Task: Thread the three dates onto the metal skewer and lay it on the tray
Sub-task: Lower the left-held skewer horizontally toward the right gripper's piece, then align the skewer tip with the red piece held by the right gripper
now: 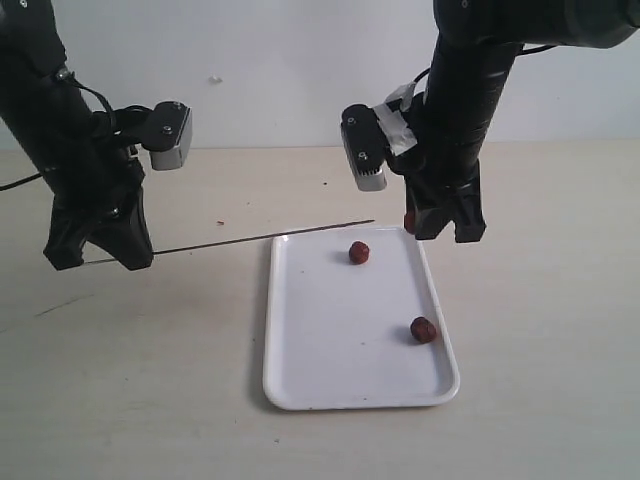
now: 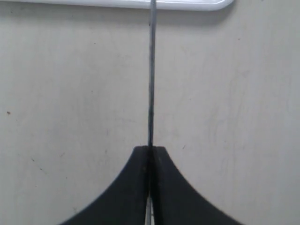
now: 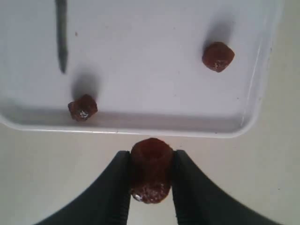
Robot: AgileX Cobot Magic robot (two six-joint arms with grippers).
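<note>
There are three wrinkled, reddish-brown dates. The first date and the second date lie inside the tray, and the third date is held in the right gripper near the tray's far right corner. There is one white tray, one thin metal skewer and one pale bench. There are two black grippers, the left gripper and the right gripper.

Skewer: thin grey metal, smooth, dull sheen. Tray: white, smooth, glossy, plastic-looking, with a highlight along the rim. Dates: dark reddish-brown, wrinkled skin with small wet-looking glints. Held date looks the same and rough at its near end. Table: pale, matt, faint scuffs and specks. Left gripper and right gripper: matt black, smooth, plastic-looking.
</note>
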